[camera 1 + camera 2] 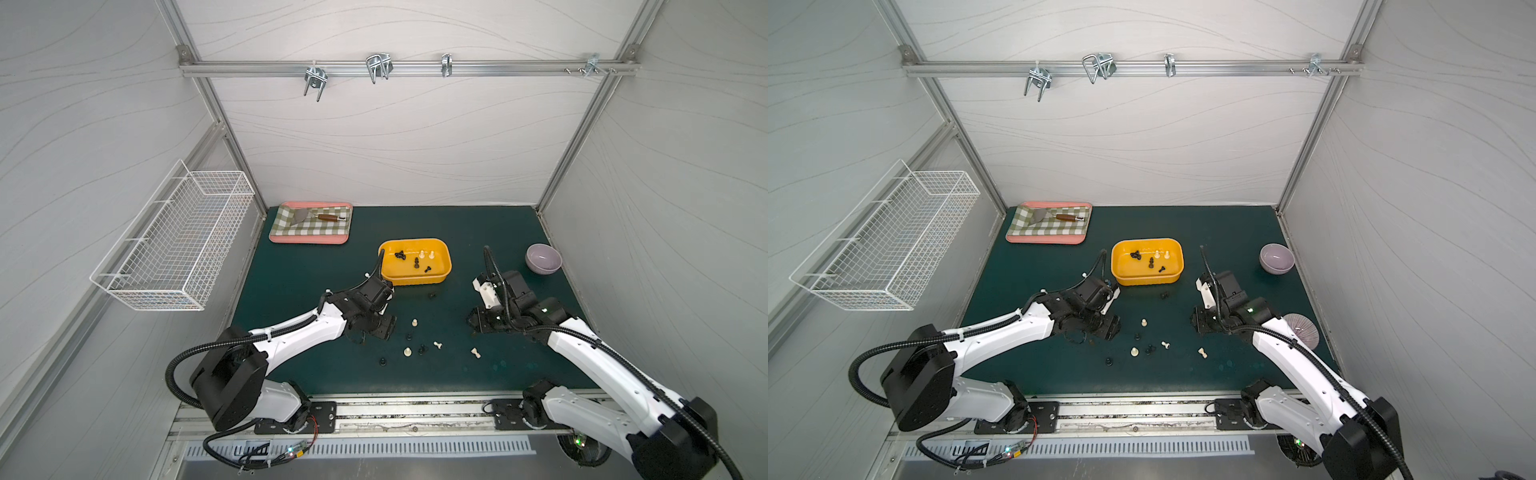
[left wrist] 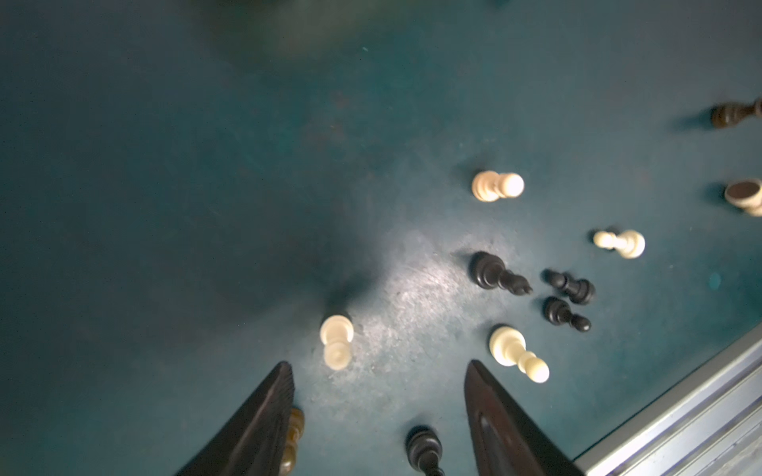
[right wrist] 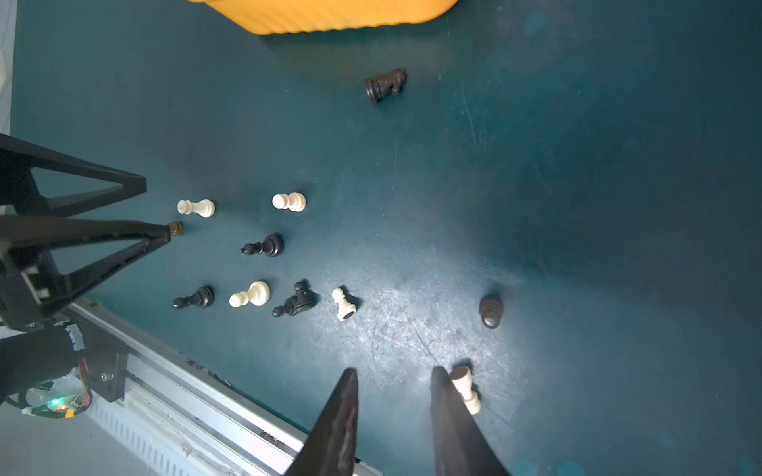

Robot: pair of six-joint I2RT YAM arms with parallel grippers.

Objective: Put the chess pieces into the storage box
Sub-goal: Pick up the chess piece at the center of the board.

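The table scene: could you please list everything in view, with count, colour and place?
box: one, yellow-orange, centre
boxed pieces: about six, black and cream, in box
loose pieces: about twelve, black, cream, brown, in front of box
tray: one, pink-rimmed check, far left
scraper: one, brown-handled, on tray
bowl: one, lilac, far right
ribbed dish: one, lilac, behind right arm
basket: one, white wire, left wall
hooks: four, metal, back rail
arms: two, white-black, near edge
left fingers: black, open, over loose pieces
right fingers: black, open, beside a cream piece
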